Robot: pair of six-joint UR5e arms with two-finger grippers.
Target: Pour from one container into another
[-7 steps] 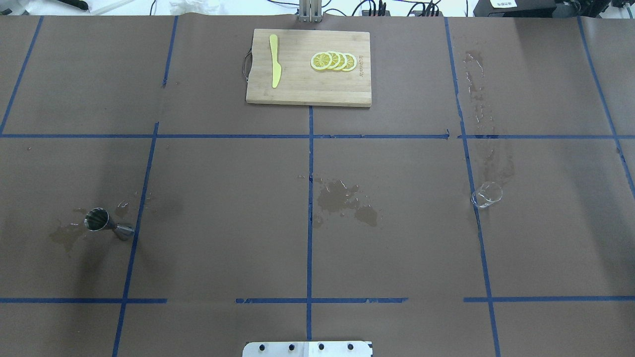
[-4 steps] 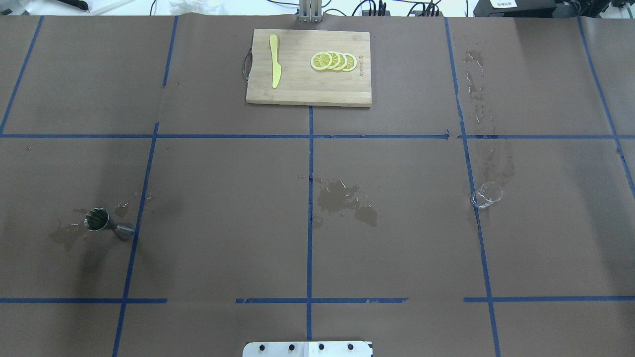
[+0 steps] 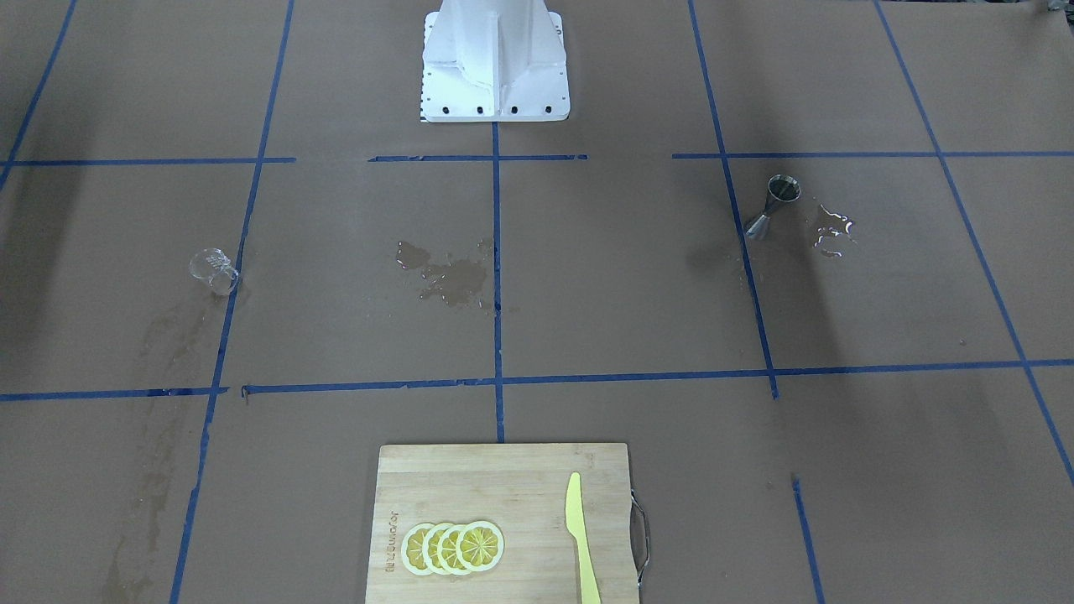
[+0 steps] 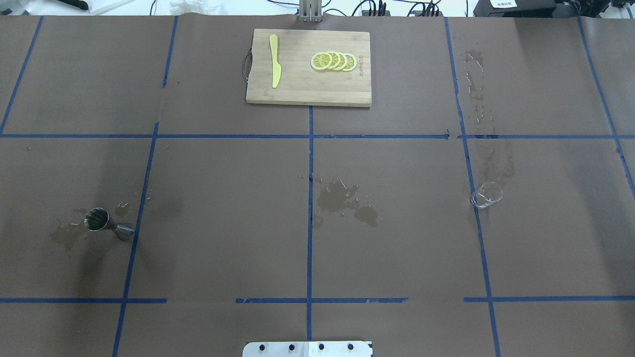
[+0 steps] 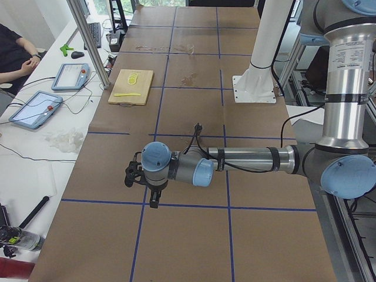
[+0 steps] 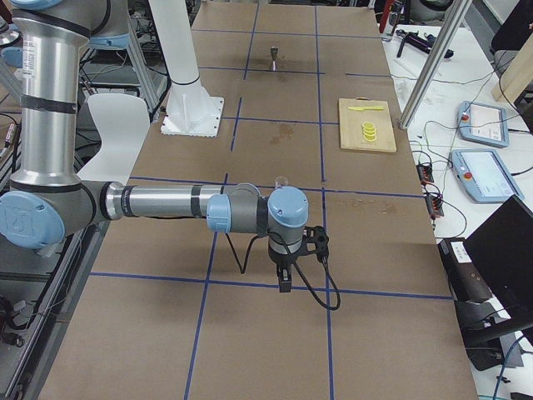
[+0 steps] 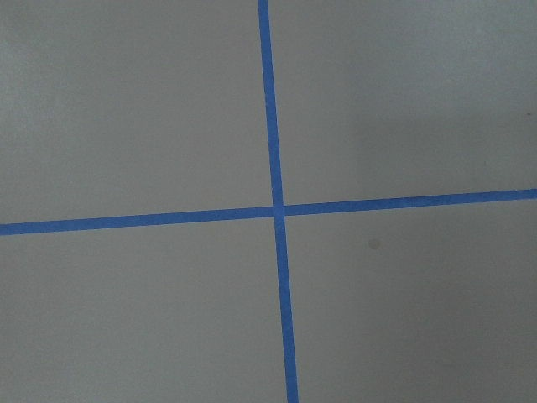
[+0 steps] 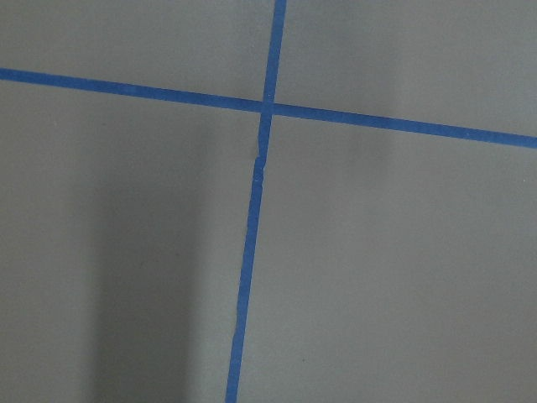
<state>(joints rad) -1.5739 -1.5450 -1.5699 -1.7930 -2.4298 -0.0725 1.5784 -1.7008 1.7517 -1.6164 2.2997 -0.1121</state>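
The clear glass cup (image 4: pixel 486 194) stands on the brown paper at the table's right, on a blue tape line; the front-facing view has the cup (image 3: pixel 213 270) at its left. The steel hourglass jigger (image 4: pixel 106 224) stands upright at the table's left, beside a wet patch, and the same jigger (image 3: pixel 772 208) shows at the front-facing view's right. My left gripper (image 5: pixel 154 201) hangs over a tape crossing, well away from the jigger. My right gripper (image 6: pixel 284 282) hangs likewise, short of the cup (image 6: pixel 281 180). Only the side views show them, so I cannot tell whether they are open or shut.
A wooden cutting board (image 4: pixel 297 94) at the far middle carries lemon slices (image 4: pixel 333 61) and a yellow knife (image 4: pixel 275 62). Spilled liquid (image 4: pixel 345 201) darkens the paper mid-table, with more stains at the far right. The white robot base (image 3: pixel 495 59) is on my side. An operator (image 5: pixel 12 53) sits nearby.
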